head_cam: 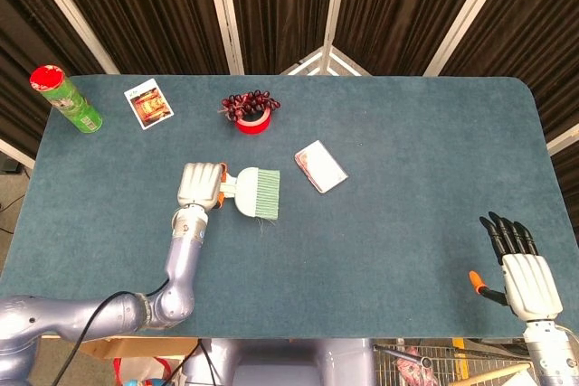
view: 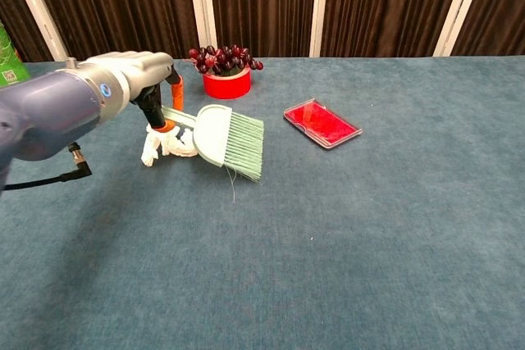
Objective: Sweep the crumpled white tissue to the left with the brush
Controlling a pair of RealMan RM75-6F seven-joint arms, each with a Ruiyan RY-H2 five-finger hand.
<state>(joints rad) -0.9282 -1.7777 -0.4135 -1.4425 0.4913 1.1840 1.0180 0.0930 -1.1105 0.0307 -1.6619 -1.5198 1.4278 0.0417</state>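
Pale green plastic and bristles make up the brush [view: 221,138], which the left hand [head_cam: 201,186] is gripping by its handle, holding the bristle head out to the hand's right and seemingly lifted just above the blue felt table [head_cam: 407,160]. The crumpled white tissue [view: 164,143] is lying directly beneath this hand and the brush's back edge, mostly hidden in the head view and peeking out under the handle in the chest view. The tissue looks very light, soft and loosely wadded, so it will likely slide or tumble at the slightest push and could snag in the bristles; no grip on it is needed, only bristle contact on its right side. The brush looks stiff and light, and the handle is the sensible place to be holding it. Beyond the hand, a roll of red tape [head_cam: 252,120] is supporting 1 bunch of dark grapes [view: 223,56], and further to the hand's right a clear flat case [view: 321,123] is holding something red. The right hand [head_cam: 526,279] is hovering far off at the table's near corner, fingers spread and holding nothing.
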